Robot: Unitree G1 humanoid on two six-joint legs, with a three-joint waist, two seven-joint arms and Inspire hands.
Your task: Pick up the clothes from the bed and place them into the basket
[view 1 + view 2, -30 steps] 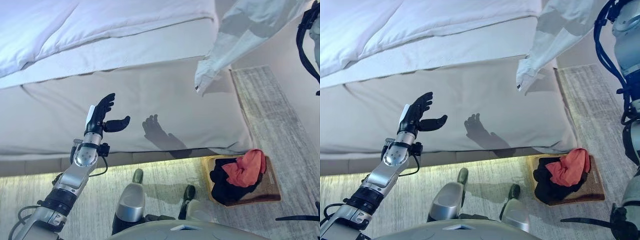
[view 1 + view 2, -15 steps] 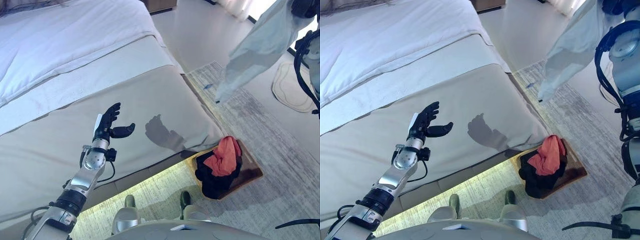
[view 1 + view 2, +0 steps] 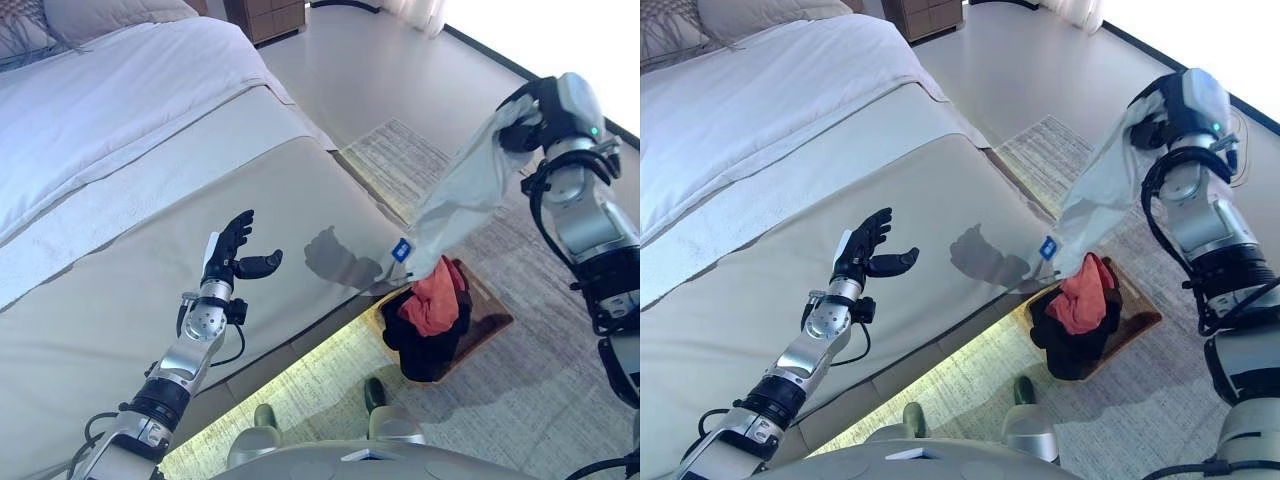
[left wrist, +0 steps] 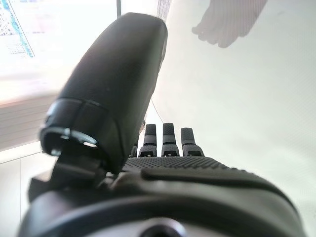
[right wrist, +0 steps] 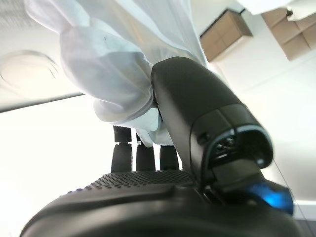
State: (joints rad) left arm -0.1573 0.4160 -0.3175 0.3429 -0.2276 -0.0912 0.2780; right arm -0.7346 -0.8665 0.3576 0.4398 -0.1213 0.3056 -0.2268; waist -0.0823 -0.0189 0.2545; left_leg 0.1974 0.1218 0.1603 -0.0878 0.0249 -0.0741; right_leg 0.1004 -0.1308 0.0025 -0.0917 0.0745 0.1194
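My right hand [image 3: 527, 112] is shut on a pale blue-white garment [image 3: 462, 195] and holds it high, so it hangs down over the brown basket [image 3: 492, 320] on the rug. In the right wrist view the cloth [image 5: 103, 74] is bunched between thumb and fingers [image 5: 143, 155]. The basket holds a red garment [image 3: 432, 298] and dark clothes [image 3: 415, 345]. My left hand [image 3: 235, 250] is open and empty above the beige bed cover [image 3: 150, 270]; it also shows in the left wrist view [image 4: 163, 163].
The bed [image 3: 120, 110] with a white duvet spans the left. A grey rug [image 3: 520, 400] lies beside it under the basket. A wooden cabinet [image 3: 268, 14] stands at the far end of the room. Bare floor [image 3: 400, 70] lies beyond the bed's corner.
The camera has swung, shifting the whole scene. My right hand has come down with the pale garment, which now hangs right over the basket. The left hand holds its pose.
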